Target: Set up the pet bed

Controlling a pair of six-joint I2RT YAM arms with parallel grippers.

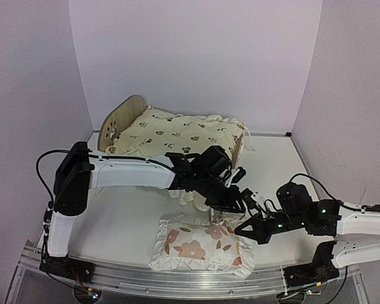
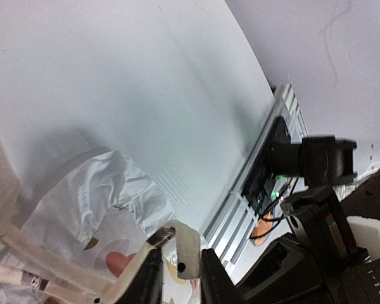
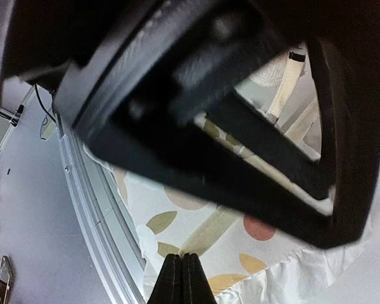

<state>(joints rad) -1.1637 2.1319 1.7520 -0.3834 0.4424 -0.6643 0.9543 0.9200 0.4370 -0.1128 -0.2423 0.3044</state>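
Pet bed: back of the table, just left of centre, headboard at left, cream cushion lying on it; seen in the top view only.

Flowered pillow: near centre, flat, close to the bed.

Left gripper: reached across to the pillow's far right edge. Its wrist view alone showed the jaws narrowly apart, a cream strip standing in the gap.

Right gripper: just beside the left one. Its wrist view showed the jaws pressed together, empty, over the pillow's print.
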